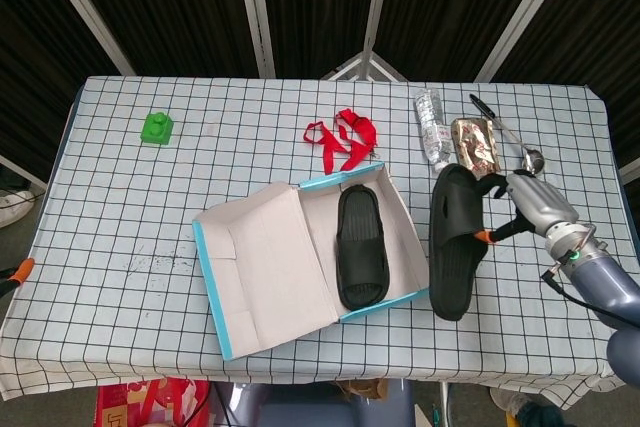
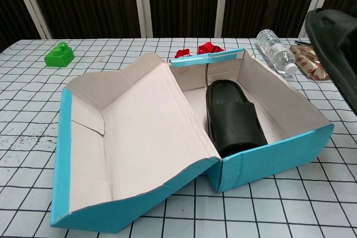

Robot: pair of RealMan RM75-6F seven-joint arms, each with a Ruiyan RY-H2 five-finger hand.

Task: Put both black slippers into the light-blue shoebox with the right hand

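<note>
The light-blue shoebox [image 1: 412, 295] [image 2: 273, 157] lies open mid-table, its lid folded out to the left. One black slipper [image 1: 361, 247] [image 2: 233, 120] lies inside it, against the left side. My right hand [image 1: 528, 205] grips the second black slipper [image 1: 455, 240] by its strap and holds it above the table just right of the box. In the chest view that slipper [image 2: 334, 43] hangs large at the right edge, above the box's right wall; the hand itself is hidden there. My left hand's fingertips show at the left edge of the head view.
Behind the box lie a red strap [image 1: 343, 136], a clear water bottle [image 1: 431, 127] [image 2: 276, 50], a patterned snack packet [image 1: 475, 146] [image 2: 313, 61] and a metal ladle [image 1: 512, 139]. A green toy block [image 1: 157, 128] [image 2: 59, 55] sits far left.
</note>
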